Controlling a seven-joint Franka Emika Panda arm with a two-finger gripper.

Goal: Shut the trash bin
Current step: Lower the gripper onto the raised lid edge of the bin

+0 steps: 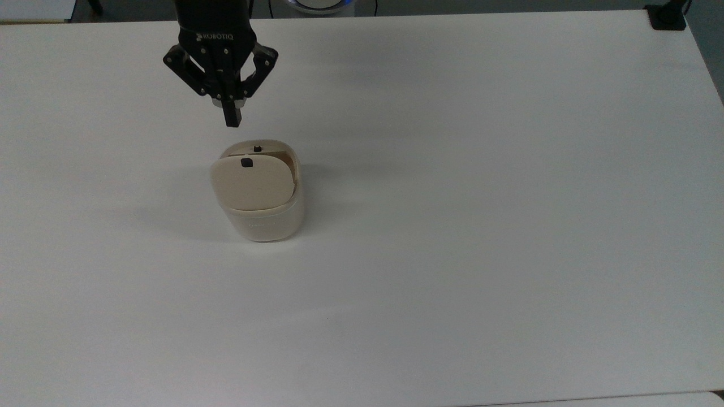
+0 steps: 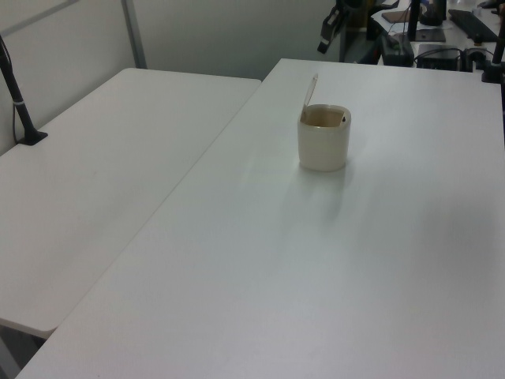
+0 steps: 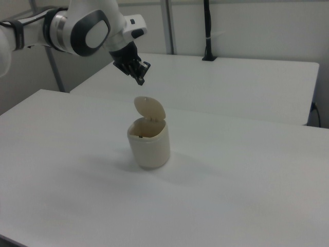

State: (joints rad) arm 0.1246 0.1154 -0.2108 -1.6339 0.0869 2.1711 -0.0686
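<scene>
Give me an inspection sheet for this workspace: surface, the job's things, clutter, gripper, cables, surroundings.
Surface: white table, bare apart from the bin.
Job's things: trash bin upright; its lid raised, not closed.
Clutter: nothing seen.
Gripper: gripper shut, hanging above the table beyond the bin, touching nothing.
Cables: a cable along the black pole at the right view's back.
Surroundings: second white table alongside; black clamp at the top view's upper right corner.
</scene>
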